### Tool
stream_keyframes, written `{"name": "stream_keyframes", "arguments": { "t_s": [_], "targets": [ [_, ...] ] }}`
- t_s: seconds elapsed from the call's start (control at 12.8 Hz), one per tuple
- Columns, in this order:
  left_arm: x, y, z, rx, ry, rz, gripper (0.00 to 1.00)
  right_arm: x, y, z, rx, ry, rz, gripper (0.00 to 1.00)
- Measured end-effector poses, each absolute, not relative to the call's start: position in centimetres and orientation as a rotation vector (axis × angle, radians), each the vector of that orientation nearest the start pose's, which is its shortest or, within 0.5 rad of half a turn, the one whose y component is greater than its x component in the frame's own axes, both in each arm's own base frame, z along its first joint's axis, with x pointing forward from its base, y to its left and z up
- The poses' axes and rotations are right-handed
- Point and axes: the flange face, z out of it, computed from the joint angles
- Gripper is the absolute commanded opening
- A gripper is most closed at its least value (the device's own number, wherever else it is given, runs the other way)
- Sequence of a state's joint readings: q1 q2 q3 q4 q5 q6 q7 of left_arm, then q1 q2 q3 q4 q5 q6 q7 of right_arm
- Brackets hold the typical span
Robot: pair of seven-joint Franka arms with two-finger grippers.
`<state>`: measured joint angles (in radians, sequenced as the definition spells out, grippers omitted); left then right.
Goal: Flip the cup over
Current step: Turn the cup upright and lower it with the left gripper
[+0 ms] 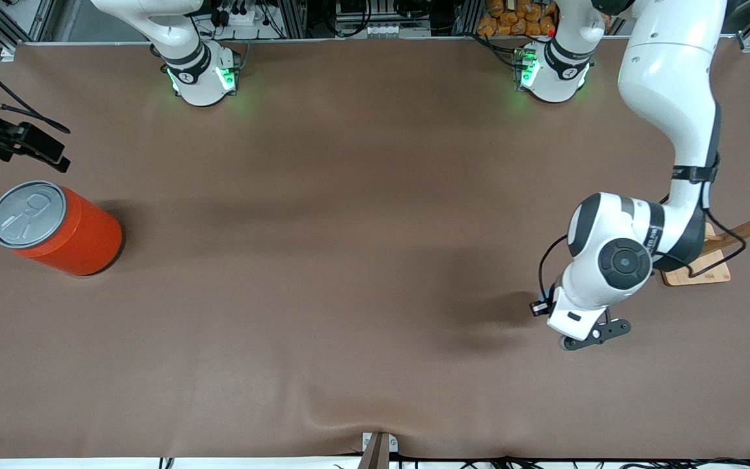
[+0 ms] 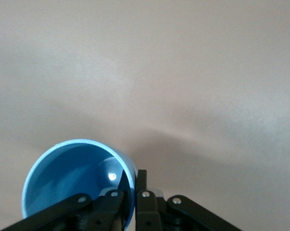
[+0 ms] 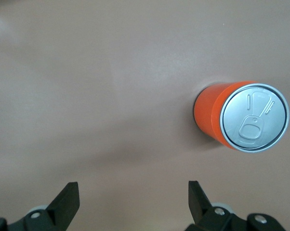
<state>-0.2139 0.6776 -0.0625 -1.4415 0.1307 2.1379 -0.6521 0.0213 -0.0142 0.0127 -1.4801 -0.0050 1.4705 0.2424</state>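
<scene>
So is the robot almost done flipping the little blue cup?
Partway, I think. Done: the left gripper is shut on the rim of the cup, one finger inside and one outside. In hand: the cup's open mouth faces the wrist camera, so it isn't turned over yet. Left: flip it and put it down on the table. The right gripper waits open near the orange can.

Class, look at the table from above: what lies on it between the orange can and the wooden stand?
Nothing: in the front view the brown table is bare from the orange can to the wooden stand, apart from the left arm reaching down beside the stand.
</scene>
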Motion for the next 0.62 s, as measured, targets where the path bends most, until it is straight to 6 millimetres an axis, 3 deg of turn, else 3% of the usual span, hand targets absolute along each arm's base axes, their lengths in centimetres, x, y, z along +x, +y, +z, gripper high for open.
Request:
{"name": "stream_keyframes", "arguments": {
  "t_s": [0.16, 0.23, 0.31, 0.62],
  "targets": [
    [69.4, -20.4, 26.8, -3.043, -0.526, -0.072, 0.00, 53.9, 1.8, 67.2, -3.127, 0.328, -0.024, 1.00],
    [68.9, -21.5, 25.7, -3.041, -0.516, -0.056, 0.14, 53.9, 1.6, 67.3, -3.127, 0.333, -0.023, 1.00],
    [68.7, -22.3, 25.0, -3.040, -0.513, -0.050, 0.99, 53.8, 1.4, 67.2, -3.127, 0.333, -0.017, 1.00],
    [68.9, -22.0, 25.4, -3.040, -0.525, -0.063, 1.00, 53.7, 1.3, 67.1, -3.133, 0.293, -0.001, 1.00]
  ]
}}
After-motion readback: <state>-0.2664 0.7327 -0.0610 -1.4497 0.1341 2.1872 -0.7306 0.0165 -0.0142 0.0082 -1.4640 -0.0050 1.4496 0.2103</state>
